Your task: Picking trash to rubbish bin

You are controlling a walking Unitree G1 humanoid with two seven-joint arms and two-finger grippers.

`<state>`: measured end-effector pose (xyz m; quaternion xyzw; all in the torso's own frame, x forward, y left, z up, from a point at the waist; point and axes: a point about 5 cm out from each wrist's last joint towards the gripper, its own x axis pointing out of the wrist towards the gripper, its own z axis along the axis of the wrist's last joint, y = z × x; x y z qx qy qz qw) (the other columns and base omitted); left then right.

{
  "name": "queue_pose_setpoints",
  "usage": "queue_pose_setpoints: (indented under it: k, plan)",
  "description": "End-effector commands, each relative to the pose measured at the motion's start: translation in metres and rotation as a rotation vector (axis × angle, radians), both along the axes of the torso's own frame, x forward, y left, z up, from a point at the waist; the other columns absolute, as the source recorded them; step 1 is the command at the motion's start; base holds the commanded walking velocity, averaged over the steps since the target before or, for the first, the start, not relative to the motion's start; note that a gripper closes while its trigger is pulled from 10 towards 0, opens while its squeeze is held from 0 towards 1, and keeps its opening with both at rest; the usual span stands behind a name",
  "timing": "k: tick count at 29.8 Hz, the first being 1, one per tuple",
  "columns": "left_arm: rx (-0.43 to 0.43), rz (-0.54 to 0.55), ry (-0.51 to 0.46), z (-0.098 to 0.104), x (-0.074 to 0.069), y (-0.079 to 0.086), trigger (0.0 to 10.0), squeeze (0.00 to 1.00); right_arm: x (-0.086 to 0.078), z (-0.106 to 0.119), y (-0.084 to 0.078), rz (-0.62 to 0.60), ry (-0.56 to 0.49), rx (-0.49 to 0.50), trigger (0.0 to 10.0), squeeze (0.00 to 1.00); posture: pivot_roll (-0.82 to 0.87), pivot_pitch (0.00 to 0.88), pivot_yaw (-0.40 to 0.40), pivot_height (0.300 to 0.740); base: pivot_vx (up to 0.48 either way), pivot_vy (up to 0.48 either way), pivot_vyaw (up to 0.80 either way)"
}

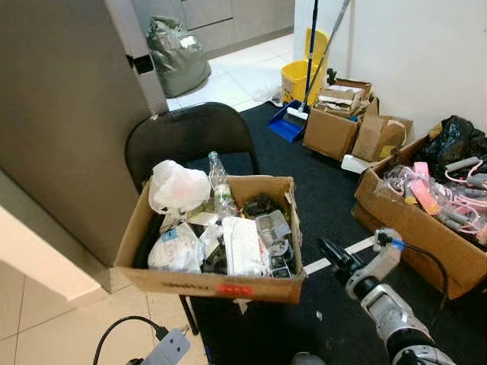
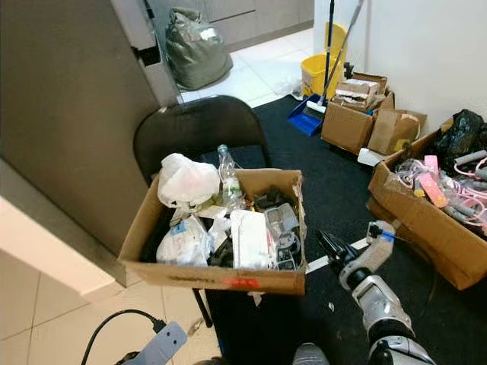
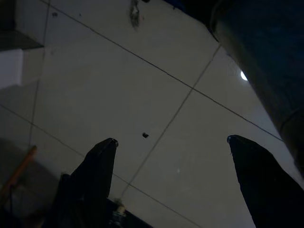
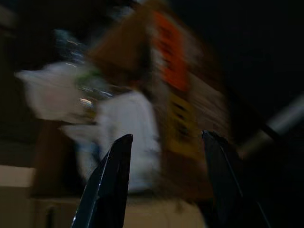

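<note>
A cardboard box (image 1: pixel 209 283) full of trash rests on a black chair (image 1: pixel 186 129). Inside lie a white plastic bag (image 1: pixel 179 186), a clear bottle (image 1: pixel 221 186), a white packet (image 1: pixel 242 245) and a grey tray (image 1: pixel 272 226). My right gripper (image 1: pixel 329 249) hovers low beside the box's right front corner, pointing at it, open and holding nothing. Its blurred wrist view shows the box (image 4: pixel 175 95) and white trash (image 4: pixel 128 128) between the spread fingers (image 4: pixel 110 180). My left gripper (image 3: pixel 172 140) hangs open over the pale tile floor (image 3: pixel 118 85).
A black mat (image 1: pixel 319 190) with a white tape strip (image 1: pixel 335 258) lies right of the chair. Cardboard boxes of clutter (image 1: pixel 426 236) line the right wall, with smaller boxes (image 1: pixel 335 125), a blue dustpan (image 1: pixel 288 122) and a yellow mop bucket (image 1: pixel 300 80) behind. A grey panel (image 1: pixel 61 114) stands left.
</note>
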<state>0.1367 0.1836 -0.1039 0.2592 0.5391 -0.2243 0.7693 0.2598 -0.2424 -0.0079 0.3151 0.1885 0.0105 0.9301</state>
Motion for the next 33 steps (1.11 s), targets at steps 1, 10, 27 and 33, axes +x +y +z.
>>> queue_pose_setpoints:
  k: [1,10,27,33]
  plan:
    - [0.01,-0.002,0.017,-0.001,-0.005,0.003,10.0,0.0,-0.01,-0.012,-0.004,-0.065,0.101,-0.052,10.0,0.0,-0.08,0.023,0.106,0.74,-0.352,0.0,0.0]
    - [0.007,-0.001,0.023,-0.002,-0.008,0.002,10.0,0.0,-0.041,-0.038,-0.01,-0.145,0.326,-0.175,10.0,0.0,-0.08,0.027,0.108,0.74,-0.352,0.0,0.0]
    - [-0.001,0.02,0.018,-0.003,-0.009,0.001,10.0,0.0,-0.08,-0.062,-0.014,-0.186,0.538,-0.294,10.0,0.0,-0.09,0.035,0.108,0.74,-0.203,0.0,-0.32]
    - [-0.006,0.023,0.018,-0.003,-0.009,0.0,10.0,0.0,-0.088,-0.066,-0.016,-0.19,0.585,-0.333,10.0,0.0,-0.09,0.037,0.098,0.74,0.0,0.0,-0.79]
